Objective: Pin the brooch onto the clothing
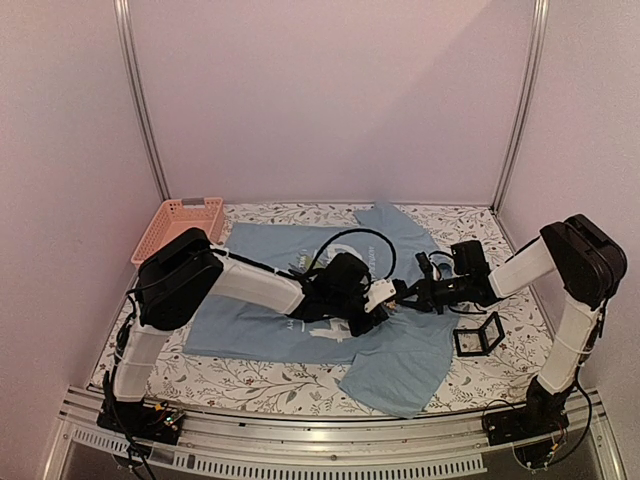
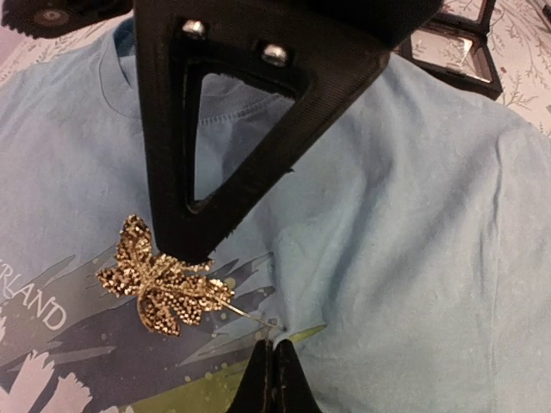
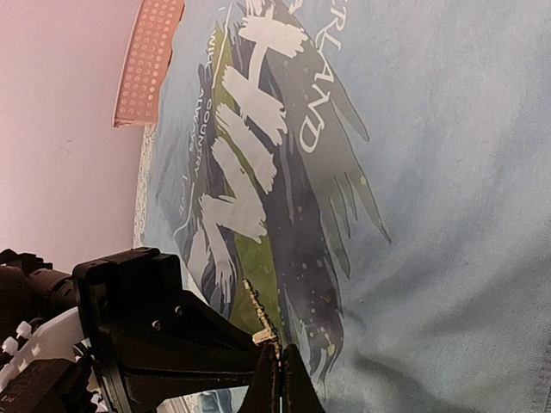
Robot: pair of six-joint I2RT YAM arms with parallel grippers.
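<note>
Brooch (image 2: 164, 288) was tilted up over the dark chest print of the light blue T-shirt (image 2: 413, 215), the right gripper (image 3: 277, 379) holding it with jaws closed, the left gripper (image 2: 274, 379) likewise closed just beside its pin tip

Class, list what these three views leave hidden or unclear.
Top view: brooch, hidden where left gripper and right gripper meet.
Left wrist view: whether the pin pierces the clothing; too fine.
Left wrist view: black box, cut by the top edge.
Right wrist view: brooch face, seen edge-on.
</note>
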